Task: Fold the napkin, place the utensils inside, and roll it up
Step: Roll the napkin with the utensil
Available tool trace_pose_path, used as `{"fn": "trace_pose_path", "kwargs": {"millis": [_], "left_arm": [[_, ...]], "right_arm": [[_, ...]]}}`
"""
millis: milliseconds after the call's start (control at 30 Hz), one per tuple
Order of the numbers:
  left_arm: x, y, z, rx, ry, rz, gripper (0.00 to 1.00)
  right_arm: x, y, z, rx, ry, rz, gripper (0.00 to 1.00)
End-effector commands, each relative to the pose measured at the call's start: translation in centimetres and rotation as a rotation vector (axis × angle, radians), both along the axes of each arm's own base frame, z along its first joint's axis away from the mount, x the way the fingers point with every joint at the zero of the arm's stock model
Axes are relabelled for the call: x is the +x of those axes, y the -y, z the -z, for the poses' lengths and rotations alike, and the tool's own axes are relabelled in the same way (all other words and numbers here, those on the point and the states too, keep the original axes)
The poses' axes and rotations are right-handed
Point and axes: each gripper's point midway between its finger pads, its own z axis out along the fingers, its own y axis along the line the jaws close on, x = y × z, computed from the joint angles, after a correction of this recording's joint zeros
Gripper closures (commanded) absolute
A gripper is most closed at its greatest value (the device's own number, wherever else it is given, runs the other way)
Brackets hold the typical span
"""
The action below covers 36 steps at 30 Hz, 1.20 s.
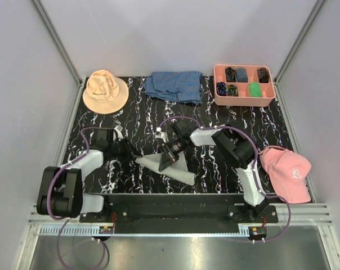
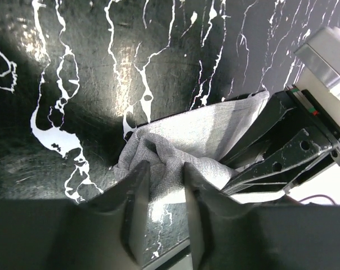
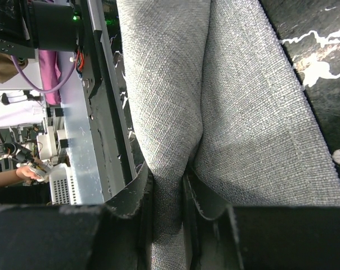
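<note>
Napkin partly folded, at desk near edge; left pincer, right pincer both pinching it. Utensils unseen; insertion, rolling outstanding.

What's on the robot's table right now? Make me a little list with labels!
Napkin: grey, bunched up, near the front edge
Left claw: pinching the napkin's left end
Right claw: pinching a napkin fold
Back row: tan hat, blue checked cloth, pink tray
Right side: pink cap
</note>
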Motion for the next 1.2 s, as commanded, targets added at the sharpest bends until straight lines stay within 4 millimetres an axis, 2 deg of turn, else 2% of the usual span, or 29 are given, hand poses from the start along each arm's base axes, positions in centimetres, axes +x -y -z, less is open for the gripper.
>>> {"fn": "trace_pose_path", "kwargs": {"millis": [0,33,100,133,167,233,267,333,367,400,433,567,600,633,700,733,967,1167], "left_arm": [[0.4,0.9,-0.3,-0.047,0.024,0.030,0.77],[0.3,0.9,-0.1,-0.049,0.013,0.030,0.88],[0.2,0.9,0.2,-0.050,0.003,0.031,0.97],[0.2,0.9,0.4,-0.047,-0.005,0.029,1.00],[0.2,0.9,0.5,-0.048,-0.010,0.029,1.00],[0.2,0.9,0.7,-0.050,-0.023,0.027,1.00],[0.2,1.0,0.8,-0.050,-0.028,0.027,1.00],[0.2,1.0,1.0,-0.053,-0.043,0.028,1.00],[0.1,1.0,1.1,-0.054,-0.047,0.029,1.00],[0.2,1.0,1.2,-0.055,-0.052,0.030,1.00],[0.2,1.1,1.2,-0.056,-0.055,0.030,1.00],[0.2,1.1,1.3,-0.055,-0.064,0.030,1.00],[0.2,1.0,1.4,-0.052,-0.069,0.029,1.00],[0.4,1.0,1.3,-0.052,-0.067,0.029,1.00],[0.4,1.1,1.4,-0.052,-0.071,0.030,1.00],[0.5,1.1,1.3,-0.051,-0.071,0.030,1.00],[0.6,1.1,1.3,-0.050,-0.075,0.031,1.00],[0.9,1.1,1.2,-0.048,-0.075,0.031,1.00]], "right_arm": [[1.2,-0.2,0.4,-0.021,0.034,0.030,0.82],[1.4,-0.2,0.3,-0.030,0.038,0.043,0.75],[1.7,-0.4,-0.8,-0.029,0.069,0.057,0.65],[2.1,-0.2,-1.0,-0.048,0.086,0.076,0.55],[2.5,-0.3,-2.1,-0.041,0.116,0.087,0.50],[3.1,-0.1,-2.9,-0.068,0.158,0.114,0.45],[3.5,-0.1,-4.2,-0.058,0.197,0.129,0.40],[4.3,0.4,-5.1,-0.085,0.256,0.166,0.38],[4.6,0.6,-6.6,-0.075,0.298,0.184,0.36],[5.0,0.8,-6.8,-0.095,0.344,0.207,0.36],[5.2,1.0,-8.2,-0.090,0.399,0.226,0.35],[4.4,1.7,-8.0,-0.187,0.607,0.229,0.33],[4.7,2.0,-7.7,-0.227,0.661,0.244,0.33],[3.4,1.5,-7.4,-0.237,0.680,0.221,0.33],[3.4,1.7,-6.7,-0.285,0.775,0.201,0.32],[2.3,1.1,-6.4,-0.289,0.800,0.171,0.32],[0.4,0.2,-3.3,-0.370,0.840,0.087,0.33],[-0.3,0.5,-1.3,-0.436,0.863,0.055,0.33]]}}
